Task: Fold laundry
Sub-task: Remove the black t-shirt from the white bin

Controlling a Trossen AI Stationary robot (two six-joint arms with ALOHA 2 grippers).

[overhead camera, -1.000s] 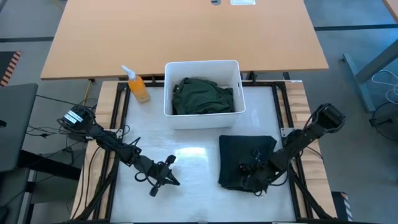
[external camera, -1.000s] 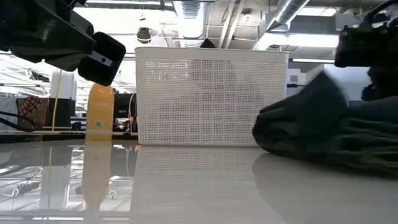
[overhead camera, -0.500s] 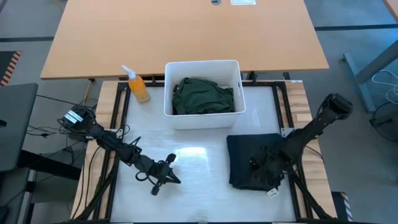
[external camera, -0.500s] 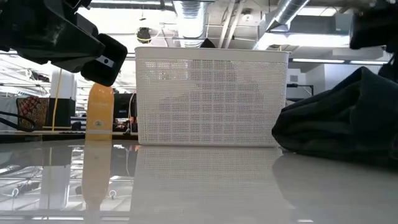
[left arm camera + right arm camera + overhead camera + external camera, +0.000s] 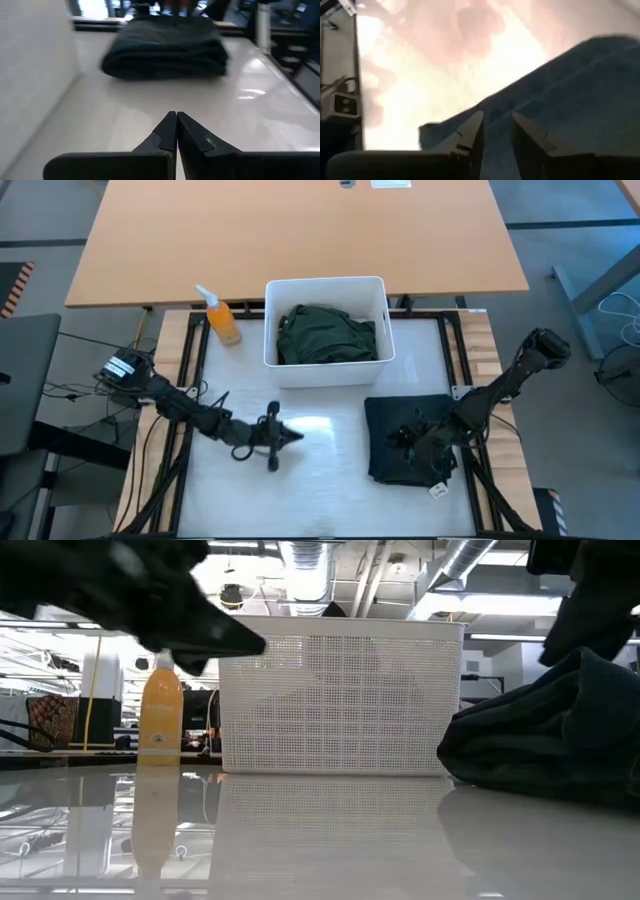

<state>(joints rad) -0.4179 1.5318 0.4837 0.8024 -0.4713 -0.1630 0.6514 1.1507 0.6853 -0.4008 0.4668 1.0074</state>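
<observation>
A folded black garment (image 5: pixel 385 420) lies flat on the white table at the right; it also shows in the low view (image 5: pixel 540 750) and the left wrist view (image 5: pixel 165 50). My right gripper (image 5: pixel 402 440) hangs over it, slanting down, with its fingers open (image 5: pixel 497 125) and the dark cloth (image 5: pixel 570 90) showing below and between them. A dark green garment (image 5: pixel 325 335) lies bunched in the white bin (image 5: pixel 325 281). My left gripper (image 5: pixel 297 437) is shut (image 5: pixel 176 120) in front of the bin, nearly level, pointing at the black garment.
The perforated bin (image 5: pixel 340 700) stands at the table's far middle. An orange spray bottle (image 5: pixel 222 320) stands to its left. A small white tag (image 5: pixel 437 490) lies at the black garment's near edge. Bare tabletop lies between the two grippers.
My right gripper has risen off the black garment, which first slid a little toward the table's right edge and then lay still. My left gripper has swung toward the far edge and turned from pointing at the near right to pointing at the black garment, staying shut.
</observation>
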